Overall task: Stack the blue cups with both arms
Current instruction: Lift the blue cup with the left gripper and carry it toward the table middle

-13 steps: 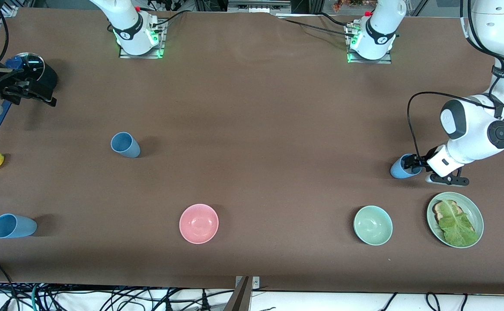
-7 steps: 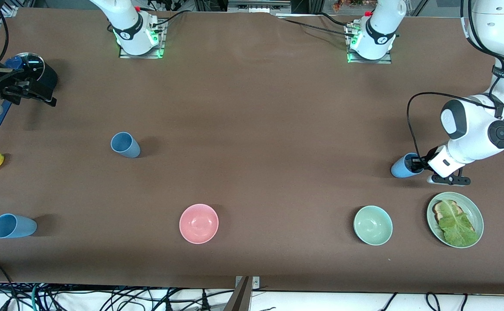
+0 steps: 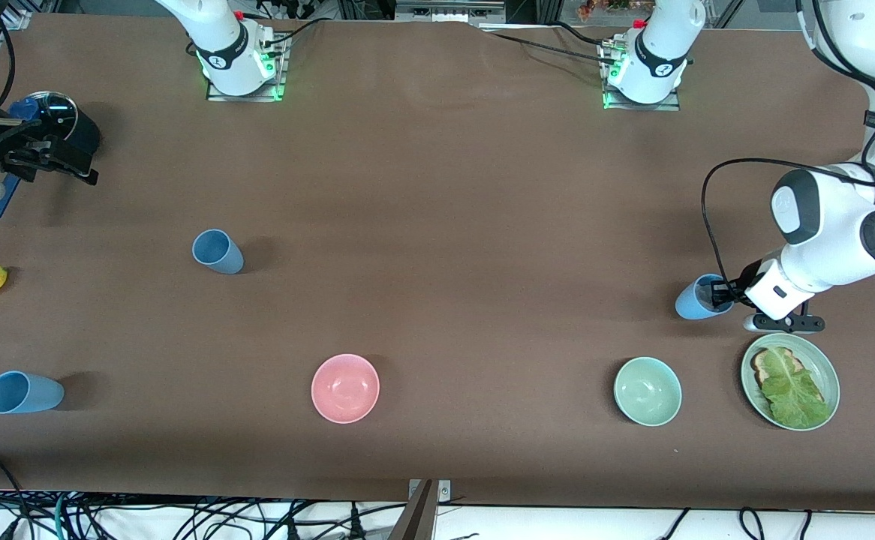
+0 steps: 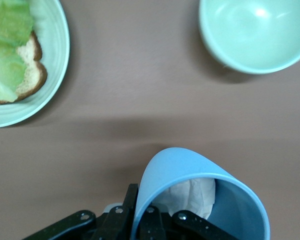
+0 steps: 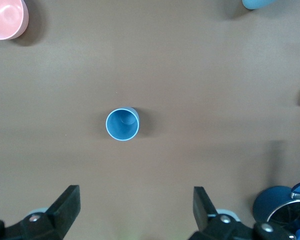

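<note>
Two glossy white robot arms with dark grey round joint caps and black bands at their bases. A thin black cable [image 3: 710, 217] loops toward the left arm's black two-finger gripper [image 3: 719, 292]. The right arm's black gripper [image 5: 135, 207] has wedge-shaped fingers [image 5: 66, 202] with small silver screws.

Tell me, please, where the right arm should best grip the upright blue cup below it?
Probably at the rim, from straight above: the cup stands upright, mouth open, nothing beside it. The right gripper is open, so one finger could go inside the wall, one outside.
</note>
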You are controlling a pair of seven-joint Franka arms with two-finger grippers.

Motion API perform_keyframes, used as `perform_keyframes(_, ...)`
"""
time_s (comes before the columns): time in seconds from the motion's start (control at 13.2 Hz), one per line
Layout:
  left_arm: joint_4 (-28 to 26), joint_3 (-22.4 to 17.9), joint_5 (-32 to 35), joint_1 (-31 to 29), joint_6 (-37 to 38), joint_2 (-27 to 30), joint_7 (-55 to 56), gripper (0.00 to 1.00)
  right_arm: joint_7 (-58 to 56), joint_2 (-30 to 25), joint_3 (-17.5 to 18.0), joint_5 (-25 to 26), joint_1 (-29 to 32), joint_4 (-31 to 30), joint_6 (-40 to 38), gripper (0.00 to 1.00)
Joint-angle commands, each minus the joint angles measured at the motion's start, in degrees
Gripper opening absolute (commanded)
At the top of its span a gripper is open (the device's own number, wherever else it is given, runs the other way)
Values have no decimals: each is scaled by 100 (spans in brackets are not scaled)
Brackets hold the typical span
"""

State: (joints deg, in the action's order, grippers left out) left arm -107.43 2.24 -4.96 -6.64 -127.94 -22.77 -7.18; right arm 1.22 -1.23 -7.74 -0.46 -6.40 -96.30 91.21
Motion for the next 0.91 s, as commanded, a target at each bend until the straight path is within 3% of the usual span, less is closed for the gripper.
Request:
perform_keyframes(0.0, 546, 231, -14, 40, 751, 106, 470, 0, 27, -26, 1, -16, 16, 23, -24, 100)
perform_keyframes(0.38, 1118, 820, 635, 339, 1394, 211, 2130, 0, 27, -26, -8, -16, 16, 23, -15, 100)
perform_keyframes(0.83, 1224, 2296, 1269, 514, 1597, 230, 4924, 0, 27, -26, -8, -16, 16, 23, -15, 100)
